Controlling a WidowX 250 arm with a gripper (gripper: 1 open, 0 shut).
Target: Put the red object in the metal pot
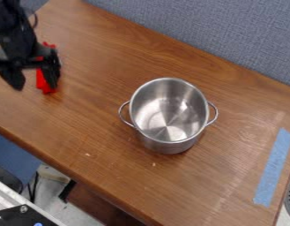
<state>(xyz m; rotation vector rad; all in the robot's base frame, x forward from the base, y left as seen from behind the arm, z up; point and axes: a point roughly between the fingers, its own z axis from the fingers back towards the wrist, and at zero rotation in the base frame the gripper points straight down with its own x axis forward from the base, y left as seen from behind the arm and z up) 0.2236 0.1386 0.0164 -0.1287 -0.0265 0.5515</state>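
Step in hand, as judged: grasping the red object before transfer to the metal pot.

1. Destination. The metal pot (171, 114) stands upright near the middle of the table (88, 132), open and empty, with a small handle on each side. It is well apart from the pick point, to its right.

2. Pick point. The red object (45, 79) lies at the far left of the table. Only part of it shows; the black fingers (53, 69) cover the rest.

3. Grasping part. The gripper (31, 71) points down with its fingers apart, one on each side of the block. No clamping is visible; whether a finger touches the block cannot be told.

4. Recommended execution. Centre the block between the fingers before closing, so neither finger pushes it aside. Close across its narrow width, low enough for a firm hold. Lift clear of the pot rim before traversing, and release over the pot's centre.
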